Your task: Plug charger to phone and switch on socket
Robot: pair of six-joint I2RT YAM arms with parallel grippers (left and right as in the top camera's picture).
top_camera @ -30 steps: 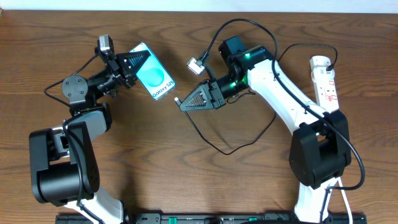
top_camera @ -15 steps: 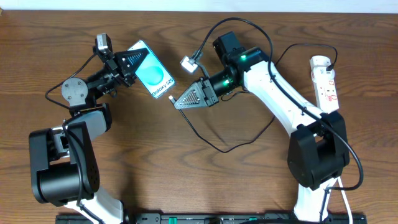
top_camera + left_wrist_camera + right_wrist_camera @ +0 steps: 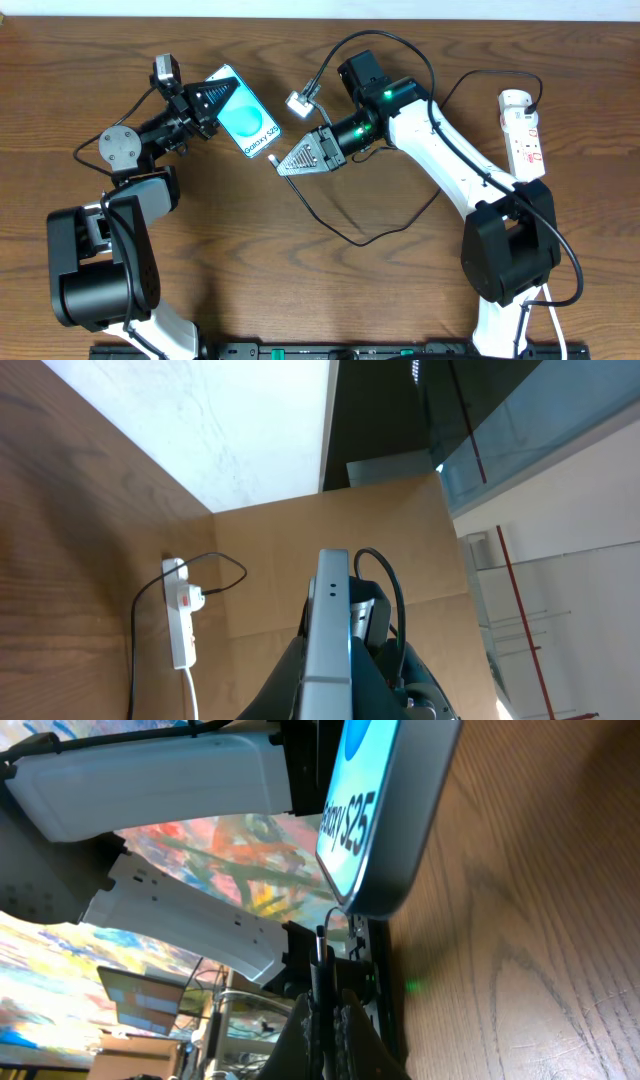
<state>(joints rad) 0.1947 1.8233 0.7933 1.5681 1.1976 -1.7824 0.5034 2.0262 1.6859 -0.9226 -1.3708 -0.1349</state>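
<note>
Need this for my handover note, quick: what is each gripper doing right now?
Left gripper: shut on the phone.
Right gripper: shut on the charger, at its plug tip.

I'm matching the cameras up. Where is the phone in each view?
Overhead: phone, upper left of centre.
Left wrist: bottom centre, edge-on.
Right wrist: top, right of centre, screen showing.
Shared landmark: socket, far right overhead, lower left in left wrist; absent from right wrist.
</note>
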